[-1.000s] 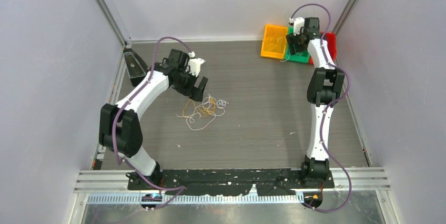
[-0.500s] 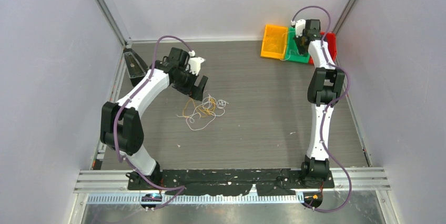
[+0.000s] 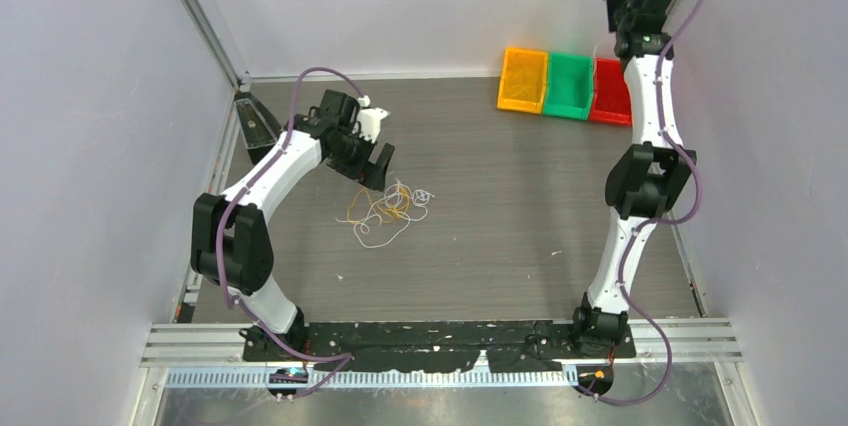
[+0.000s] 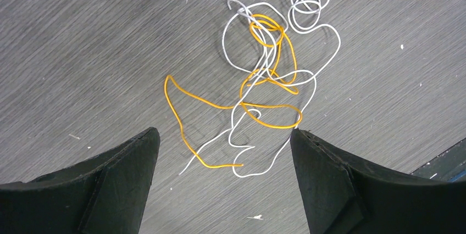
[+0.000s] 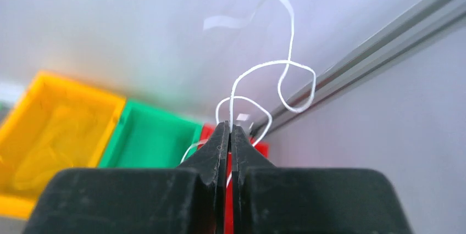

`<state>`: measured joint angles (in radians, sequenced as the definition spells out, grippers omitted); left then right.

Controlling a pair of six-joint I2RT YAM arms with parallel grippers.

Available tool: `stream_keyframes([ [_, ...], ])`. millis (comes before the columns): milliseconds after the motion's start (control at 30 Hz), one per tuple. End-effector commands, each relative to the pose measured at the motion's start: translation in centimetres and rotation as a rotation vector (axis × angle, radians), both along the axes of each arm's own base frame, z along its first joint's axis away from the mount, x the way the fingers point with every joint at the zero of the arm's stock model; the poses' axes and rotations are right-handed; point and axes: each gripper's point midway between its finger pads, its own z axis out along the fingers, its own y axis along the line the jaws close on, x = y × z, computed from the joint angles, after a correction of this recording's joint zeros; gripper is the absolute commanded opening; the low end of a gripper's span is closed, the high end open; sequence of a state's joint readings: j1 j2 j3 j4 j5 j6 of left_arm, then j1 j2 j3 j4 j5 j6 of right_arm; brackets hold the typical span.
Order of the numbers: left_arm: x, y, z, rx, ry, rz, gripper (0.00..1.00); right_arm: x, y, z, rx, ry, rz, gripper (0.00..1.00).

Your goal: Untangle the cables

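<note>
A dark grey, wood-grained table [image 3: 500, 246] stands enclosed by pale lilac walls [image 3: 420, 6], with metal posts [image 3: 200, 16] rising at the far corners. In the overhead view we see the cables [image 3: 385, 208] lying loose on the table at about 9 o'clock from its centre: thin white and yellow-orange strands looped through one another.

The left gripper [image 3: 378, 161] hovers just at 11 o'clock of this tangle, apart from it. In the left wrist view we look down between its two black fingers [image 4: 121, 168], which stand wide apart with nothing between them. The cables [image 4: 264, 74] lie at 12 o'clock from that gap, the orange loops crossing the white ones near the middle, and a small white coil sits at 1 o'clock.

At 1 o'clock of the table, against the far wall, three bins stand side by side: a yellow bin [image 3: 523, 76], a green bin [image 3: 567, 86] and a red bin [image 3: 610, 94]. The right arm reaches high above them.

In the right wrist view the right gripper [image 5: 231, 127] has its fingers pressed together on a single white cable [image 5: 275, 69], which curls up freely at 12 o'clock before the wall. Below it we see the three bins, blurred.
</note>
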<state>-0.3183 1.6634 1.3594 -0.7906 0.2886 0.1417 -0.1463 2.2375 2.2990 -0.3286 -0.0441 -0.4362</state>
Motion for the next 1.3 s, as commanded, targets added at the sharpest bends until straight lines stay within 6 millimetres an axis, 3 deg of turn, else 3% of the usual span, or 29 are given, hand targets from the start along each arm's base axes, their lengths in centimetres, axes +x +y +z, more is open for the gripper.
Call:
stream_keyframes([
  [0,0.9,-0.1,1.2,-0.024,-0.043,-0.012,0.91,-2.3,0.2,15.1,0.02,-0.369,0.001,0.05],
  [100,0.8,0.0,1.1,-0.025,-0.039,-0.008,0.9,-3.0,0.6,18.0,0.03,-0.444,0.017,0.05],
  [200,0.8,0.1,1.0,-0.027,-0.036,-0.005,0.91,-3.4,1.1,19.6,0.043,-0.488,0.046,0.05],
  [367,0.8,0.0,0.8,-0.036,-0.03,0.003,0.91,-2.6,1.7,18.7,0.04,-0.482,0.084,0.05],
  [567,0.6,0.3,0.7,-0.034,-0.026,0.013,0.9,-0.9,1.5,13.5,0.003,-0.382,0.101,0.05],
  [1033,0.1,0.6,-0.1,-0.033,0.003,0.044,0.9,0.9,0.8,1.9,0.06,-0.163,0.107,0.05],
  [1267,0.0,1.1,-0.2,-0.018,0.002,0.052,0.91,0.4,0.8,-3.5,0.071,-0.051,0.095,0.05],
])
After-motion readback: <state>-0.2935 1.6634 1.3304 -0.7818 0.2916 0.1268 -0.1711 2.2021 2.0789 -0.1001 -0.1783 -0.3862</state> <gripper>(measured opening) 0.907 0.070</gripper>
